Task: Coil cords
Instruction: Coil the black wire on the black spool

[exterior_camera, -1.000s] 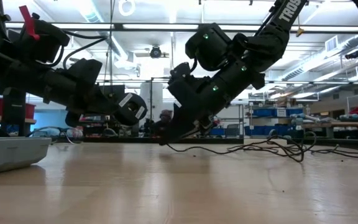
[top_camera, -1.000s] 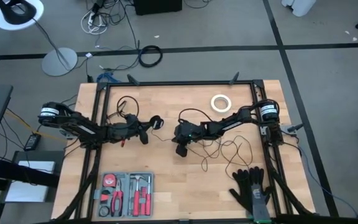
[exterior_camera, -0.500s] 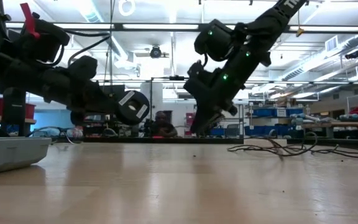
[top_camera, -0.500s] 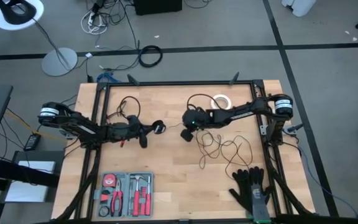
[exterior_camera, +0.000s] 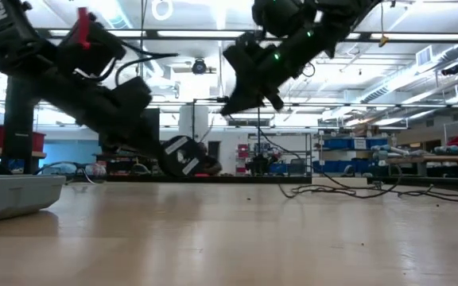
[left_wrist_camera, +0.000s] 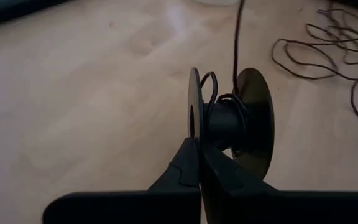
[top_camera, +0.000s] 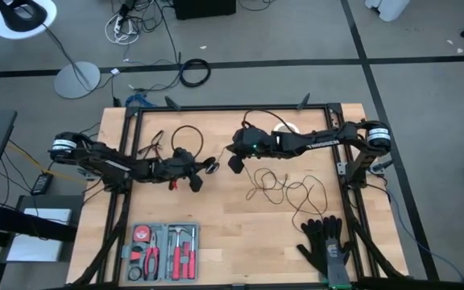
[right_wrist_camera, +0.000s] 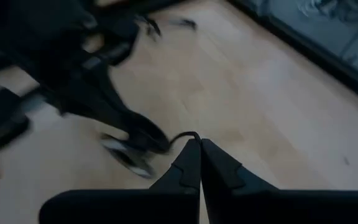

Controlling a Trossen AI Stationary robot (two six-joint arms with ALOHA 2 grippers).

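A thin black cord runs from a loose tangle (top_camera: 284, 187) on the wooden table up to my right gripper (top_camera: 234, 159), which is shut on it well above the table (exterior_camera: 230, 100). From there it leads to a small round black spool (left_wrist_camera: 229, 118) of two discs and a hub, with a few turns wound on the hub. My left gripper (left_wrist_camera: 197, 144) is shut on the spool, just left of the right gripper in the high view (top_camera: 205, 169). The spool hangs low over the table (exterior_camera: 183, 155). My left gripper pinches the rim of one of the spool's discs (left_wrist_camera: 193, 134) between its two fingertips. The fingers slant down from the table's left side. The spool is clear of the table, discs on edge, the hub lying beside the fingertips. My right gripper pinches the cord (right_wrist_camera: 186, 134) at its fingertips, a short bend of it showing just past them. The fingers slant down from the table's right side. Below the hold the cord hangs slack (exterior_camera: 270, 147) to the tangle on the table.
A white tape ring (top_camera: 283, 126) lies at the far side, partly under my right arm. An open tool tray (top_camera: 163, 251) sits at the near left and black gloves (top_camera: 326, 246) at the near right. Bare wood lies between them.
My right gripper has risen and gone toward the table's far edge, drawing the cord up off the table; the tangle has shifted and spread. My left gripper has reached a little toward the right and rolled, and the spool has tipped and sunk lower.
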